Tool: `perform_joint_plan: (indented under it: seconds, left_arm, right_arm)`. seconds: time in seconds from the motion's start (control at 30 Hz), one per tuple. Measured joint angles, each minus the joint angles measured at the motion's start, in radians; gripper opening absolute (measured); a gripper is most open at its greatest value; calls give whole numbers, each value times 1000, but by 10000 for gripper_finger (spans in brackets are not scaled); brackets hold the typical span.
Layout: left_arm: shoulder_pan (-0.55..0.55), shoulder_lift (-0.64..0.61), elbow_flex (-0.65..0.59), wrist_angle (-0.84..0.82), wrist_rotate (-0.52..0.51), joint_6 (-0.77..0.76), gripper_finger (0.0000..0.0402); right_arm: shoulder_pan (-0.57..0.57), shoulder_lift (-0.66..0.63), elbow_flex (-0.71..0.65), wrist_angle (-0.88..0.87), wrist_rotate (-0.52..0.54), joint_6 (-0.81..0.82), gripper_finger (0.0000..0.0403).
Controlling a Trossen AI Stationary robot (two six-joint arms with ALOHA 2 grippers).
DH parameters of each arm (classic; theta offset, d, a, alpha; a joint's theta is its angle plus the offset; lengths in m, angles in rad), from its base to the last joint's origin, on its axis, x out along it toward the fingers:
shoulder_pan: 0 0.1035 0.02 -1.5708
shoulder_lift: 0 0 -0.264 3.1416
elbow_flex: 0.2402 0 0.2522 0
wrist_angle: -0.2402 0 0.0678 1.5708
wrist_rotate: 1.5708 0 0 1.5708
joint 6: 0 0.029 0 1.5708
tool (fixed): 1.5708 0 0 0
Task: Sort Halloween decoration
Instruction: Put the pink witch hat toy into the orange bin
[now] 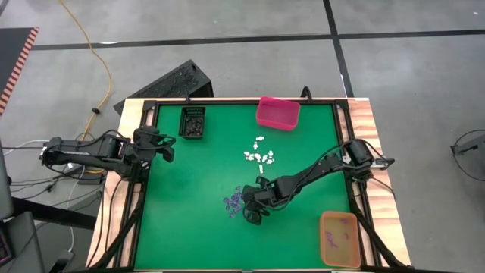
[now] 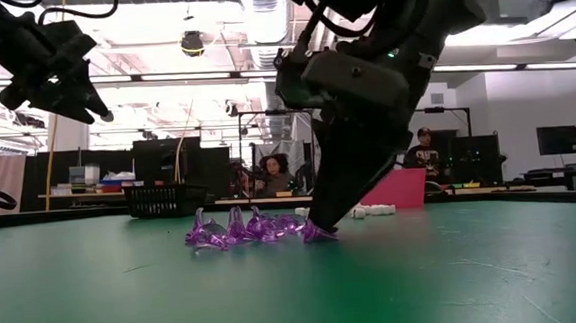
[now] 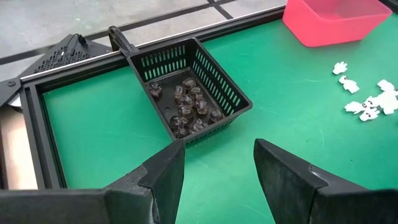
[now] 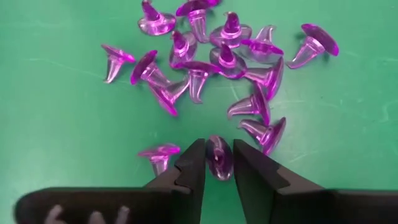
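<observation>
A heap of tiny purple witch-hat trinkets (image 4: pixel 211 56) lies on the green mat (image 1: pixel 189 189) left of centre, seen also in the high view (image 1: pixel 233 202) and the low view (image 2: pixel 242 228). My right gripper (image 4: pixel 219 163) stands at the right edge of the heap, shut on one purple hat (image 4: pixel 219 157). White trinkets (image 1: pixel 259 155) lie in a cluster at mid-table. Dark trinkets fill the black basket (image 3: pixel 193 87). My left gripper (image 3: pixel 217 162) hangs open above the table's left edge, with nothing between its fingers. My right gripper pinches a single purple hat (image 4: pixel 219 167) between its two fingertips, one finger (image 4: pixel 194 163) on each side. The fingers slant steeply down at it from the table's right side. The hat is down at the mat (image 2: pixel 319 233), at the edge of the heap.
The black basket (image 1: pixel 192 123) stands at the far left, a pink bin (image 1: pixel 277 112) at the far middle and an orange bin (image 1: pixel 339 238) holding a few purple pieces at the near right. A black frame (image 1: pixel 151 106) rims the mat. People sit beyond the table (image 2: pixel 269 173).
</observation>
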Motion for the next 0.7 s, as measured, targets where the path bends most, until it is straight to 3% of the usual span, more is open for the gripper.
perform_joint_plan:
  seconds: [0.23, 0.53, 0.7]
  left_arm:
    - [0, 0, 0, -1, -4, 0, 183]
    - [0, 0, 0, -1, -4, 0, 183]
    - [0, 0, 0, -1, -4, 0, 183]
  right_arm:
    - [0, -1, 1, 14, -14, 15, 26]
    - [1, 3, 39, -25, -38, 25, 26]
    - [4, 4, 99, -129, -40, 25, 26]
